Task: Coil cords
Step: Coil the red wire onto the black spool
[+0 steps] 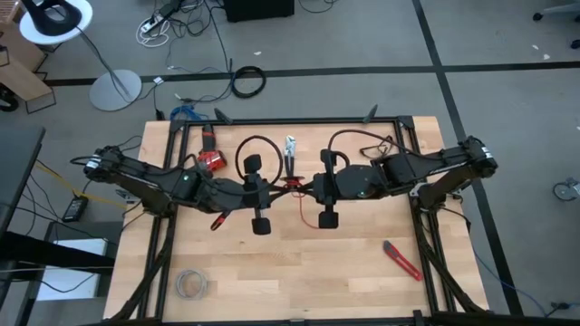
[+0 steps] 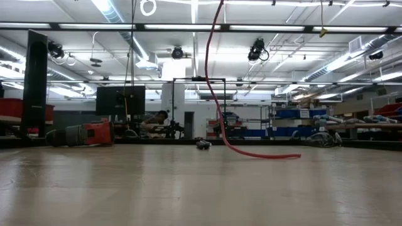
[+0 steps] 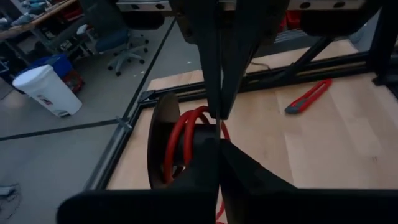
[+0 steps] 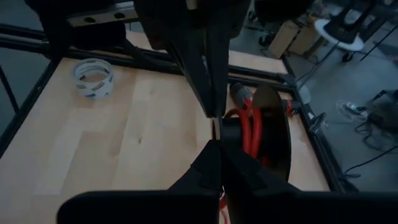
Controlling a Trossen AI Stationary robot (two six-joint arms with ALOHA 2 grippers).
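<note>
Red, very thin wire (image 1: 302, 201) hangs at the centre of the high view, where the two grippers meet above the pale wooden desk (image 1: 299, 272). The left gripper (image 1: 283, 187) comes in from the left of the frame and the right gripper (image 1: 306, 187) from the right, their tips almost touching. Both are closed, and each seems to pinch the dark spool that the red wire is wound on, though the exact contact is hard to make out from above. In the low view the wire (image 2: 217, 94) drops from the top of the frame in a long curve and its free end lies flat on the desk, right of centre. The left wrist view shows red loops (image 3: 186, 134) just behind that gripper's closed fingers (image 3: 219, 74), and the right wrist view shows the same loops (image 4: 249, 130).

A red utility knife (image 1: 401, 261) lies at the lower right of the desk, well apart from the grippers. A pale grey roll of tape sits at the lower left. A red-and-black tool (image 1: 210, 156) rests at the upper left.
</note>
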